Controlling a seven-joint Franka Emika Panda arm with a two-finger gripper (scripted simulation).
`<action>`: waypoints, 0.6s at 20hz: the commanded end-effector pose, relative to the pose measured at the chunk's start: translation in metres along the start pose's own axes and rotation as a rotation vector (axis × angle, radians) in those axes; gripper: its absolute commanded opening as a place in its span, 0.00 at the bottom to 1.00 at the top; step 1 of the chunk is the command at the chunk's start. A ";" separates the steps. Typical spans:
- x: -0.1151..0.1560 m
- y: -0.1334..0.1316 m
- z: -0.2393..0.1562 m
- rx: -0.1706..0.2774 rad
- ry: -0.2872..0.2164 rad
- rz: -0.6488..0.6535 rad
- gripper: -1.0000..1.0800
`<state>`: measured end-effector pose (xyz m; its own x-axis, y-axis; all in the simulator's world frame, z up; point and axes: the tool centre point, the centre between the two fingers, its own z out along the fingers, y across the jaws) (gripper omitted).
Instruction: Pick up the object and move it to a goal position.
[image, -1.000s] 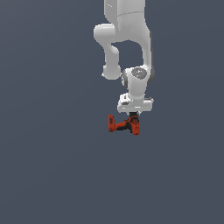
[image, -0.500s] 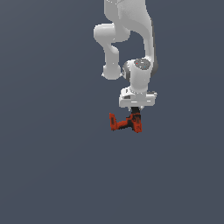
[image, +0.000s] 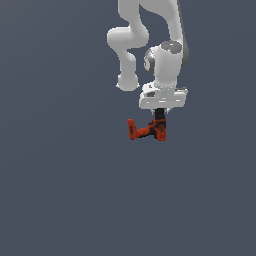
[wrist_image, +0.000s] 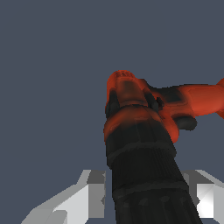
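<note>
The surroundings are a uniform dark blue-grey field (image: 60, 200) in both views, with no visible edge, seam, wall line or shadow; it cannot be told from the pictures whether this is a bench top, a floor or simply a backdrop, nor where a surface ends and a room begins. In the exterior view the white arm (image: 165, 60) comes down from the upper edge and ends in a broad white hand, below which the tool (image: 160, 119) points straight down. The drill (image: 146, 130) sits directly under that hand, slightly toward the exterior view's left of it: the red-orange body runs roughly level, the flat base stands up at the end toward the exterior view's left, and the black front section rises between the fingers. The drill is narrower than the white hand above it. Its underside rests on nothing, since the drill has risen with the hand. In the wrist view the black ribbed barrel (wrist_image: 144, 175) fills the middle of the frame, with a pale finger (wrist_image: 94, 194) close on one side and its counterpart on the other; the red-orange housing lies beyond the barrel and the handle branches off sideways. The tool stands wide around the drill's black barrel, the fingers pressing it from both sides.
</note>
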<state>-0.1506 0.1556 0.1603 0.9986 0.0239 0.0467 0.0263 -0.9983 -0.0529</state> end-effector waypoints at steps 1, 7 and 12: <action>0.001 -0.006 -0.027 0.001 0.007 -0.001 0.00; -0.002 -0.017 -0.084 0.001 0.007 -0.001 0.00; -0.005 -0.027 -0.131 0.001 0.007 -0.001 0.00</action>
<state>-0.1614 0.1724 0.2743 0.9986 0.0239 0.0472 0.0264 -0.9983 -0.0528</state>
